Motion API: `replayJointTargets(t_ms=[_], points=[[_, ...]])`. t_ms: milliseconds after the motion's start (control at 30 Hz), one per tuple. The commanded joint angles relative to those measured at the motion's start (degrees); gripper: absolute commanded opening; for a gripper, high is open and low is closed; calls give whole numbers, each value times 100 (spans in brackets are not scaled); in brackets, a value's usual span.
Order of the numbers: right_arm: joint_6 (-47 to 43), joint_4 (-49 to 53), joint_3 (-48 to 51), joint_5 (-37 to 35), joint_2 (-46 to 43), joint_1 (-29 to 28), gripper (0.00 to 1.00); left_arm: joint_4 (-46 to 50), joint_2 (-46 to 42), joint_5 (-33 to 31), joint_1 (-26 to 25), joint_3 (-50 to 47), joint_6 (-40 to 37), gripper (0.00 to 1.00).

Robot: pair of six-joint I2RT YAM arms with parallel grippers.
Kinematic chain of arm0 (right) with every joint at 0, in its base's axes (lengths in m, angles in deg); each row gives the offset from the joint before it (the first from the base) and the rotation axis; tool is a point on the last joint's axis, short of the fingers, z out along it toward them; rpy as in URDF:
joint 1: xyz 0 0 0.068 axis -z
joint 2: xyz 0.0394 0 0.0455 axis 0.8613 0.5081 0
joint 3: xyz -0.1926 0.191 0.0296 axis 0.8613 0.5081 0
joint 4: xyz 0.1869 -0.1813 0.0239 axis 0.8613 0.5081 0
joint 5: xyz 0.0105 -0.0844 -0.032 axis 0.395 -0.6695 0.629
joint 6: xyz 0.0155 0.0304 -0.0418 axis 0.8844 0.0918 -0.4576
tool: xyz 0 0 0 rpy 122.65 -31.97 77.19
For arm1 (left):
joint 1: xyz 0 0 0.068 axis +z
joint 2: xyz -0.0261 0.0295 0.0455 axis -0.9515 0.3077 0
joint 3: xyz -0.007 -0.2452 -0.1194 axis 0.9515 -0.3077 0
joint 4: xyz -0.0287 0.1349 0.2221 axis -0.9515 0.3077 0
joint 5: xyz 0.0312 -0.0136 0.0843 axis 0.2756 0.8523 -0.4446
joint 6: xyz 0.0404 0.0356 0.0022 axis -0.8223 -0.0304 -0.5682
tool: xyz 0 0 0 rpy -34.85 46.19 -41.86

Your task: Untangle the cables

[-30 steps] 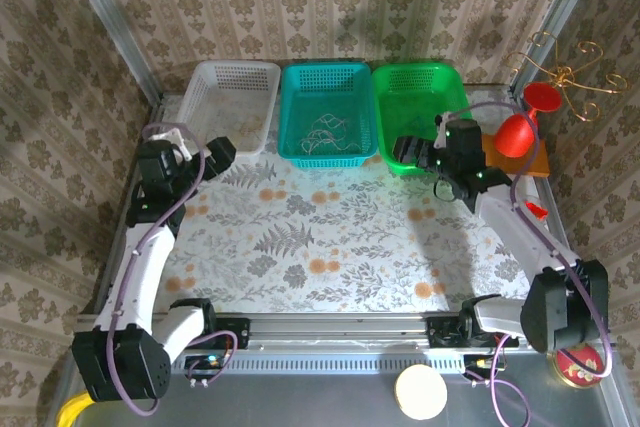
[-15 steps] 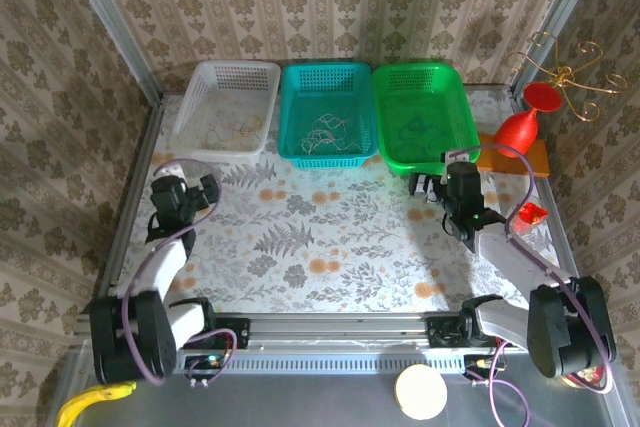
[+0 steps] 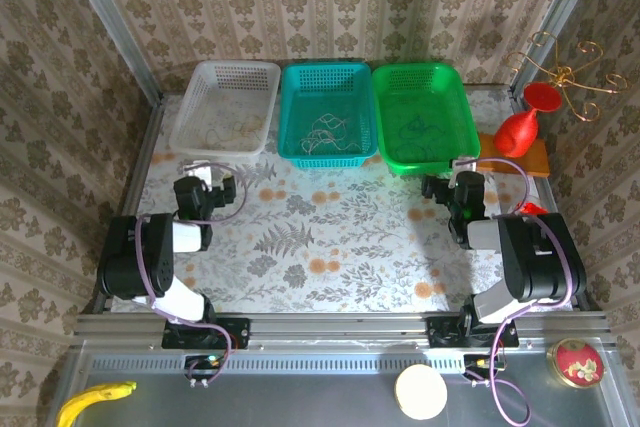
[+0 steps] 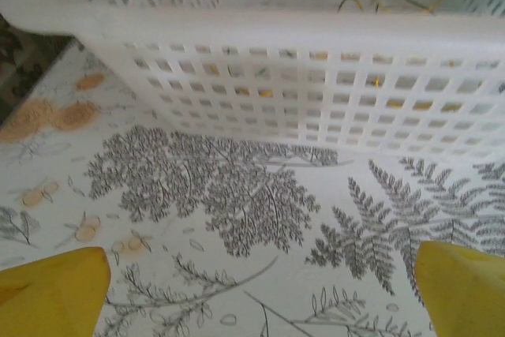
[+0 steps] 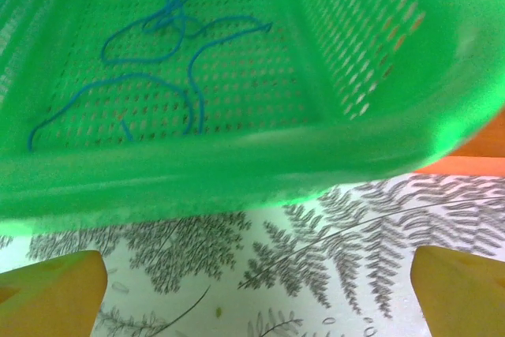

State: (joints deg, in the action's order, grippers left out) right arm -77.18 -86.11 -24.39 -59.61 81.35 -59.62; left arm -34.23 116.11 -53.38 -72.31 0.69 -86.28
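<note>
**Bench** (image 3: 330, 237), fern-print cover: carries three baskets in a row along its far side and two arms at its near side.

**Baskets, 3.**
- White basket (image 3: 205, 82), left: one tan-yellow cable (image 3: 230, 130), loose on the floor of the basket.
- Teal basket (image 3: 300, 77), middle: the tangled cables (image 3: 322, 133), one bunch of pale thin strands. The strand count is too fine to tell.
- Green basket (image 3: 455, 97), right: one dark blue cable (image 5: 158, 61), lying in open loops, not knotted as far as can be seen.

**Grippers, 2.**
- Left gripper (image 3: 222, 190): jaws spread wide, nothing between them. It sits low over the bench just in front of the white basket's near wall.
- Right gripper (image 3: 440, 187): jaws spread wide, nothing between them. It sits low over the bench just in front of the green basket's near wall.

**Governing relation.** The bunch lies in the teal basket, beyond both grippers and between them. It is ahead and to the right of the left gripper, and ahead and to the left of the right gripper. Neither arm is clearly nearer. The bunch is roughly round, spread a little more across the basket than along it, so no long axis dictates an approach. Judgement: either arm must rise over the teal rim and come down from above.
</note>
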Motion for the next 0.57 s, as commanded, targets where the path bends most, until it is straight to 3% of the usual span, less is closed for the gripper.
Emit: replayJointTargets(t_ms=[0,533], points=[[-230,-420,-138,568,-28,51,100,-326,-16,171,24,36,-195,100],[-238,-407,-160,537,-12,34,100,-355,9,135,9,54,-247,100]])
